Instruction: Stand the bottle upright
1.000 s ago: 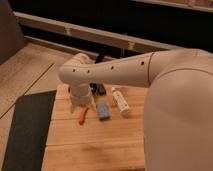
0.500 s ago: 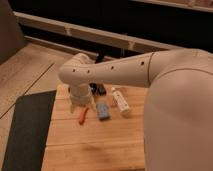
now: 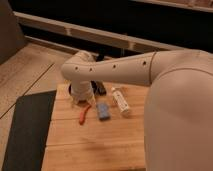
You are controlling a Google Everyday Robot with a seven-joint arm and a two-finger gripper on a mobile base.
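Observation:
The small white bottle (image 3: 120, 100) lies on its side on the wooden table (image 3: 95, 145), to the right of the blue block (image 3: 103, 111). My white arm reaches across the table from the right. Its wrist end and gripper (image 3: 80, 94) sit at the table's far left, over a dark bowl that is mostly hidden behind the wrist. The gripper is left of the bottle, with the blue block between them. The fingers are hidden by the wrist.
A dark object (image 3: 99, 88) lies behind the blue block near the table's far edge. A black mat (image 3: 27, 130) covers the floor left of the table. A dark wall with a pale ledge (image 3: 90, 32) runs behind.

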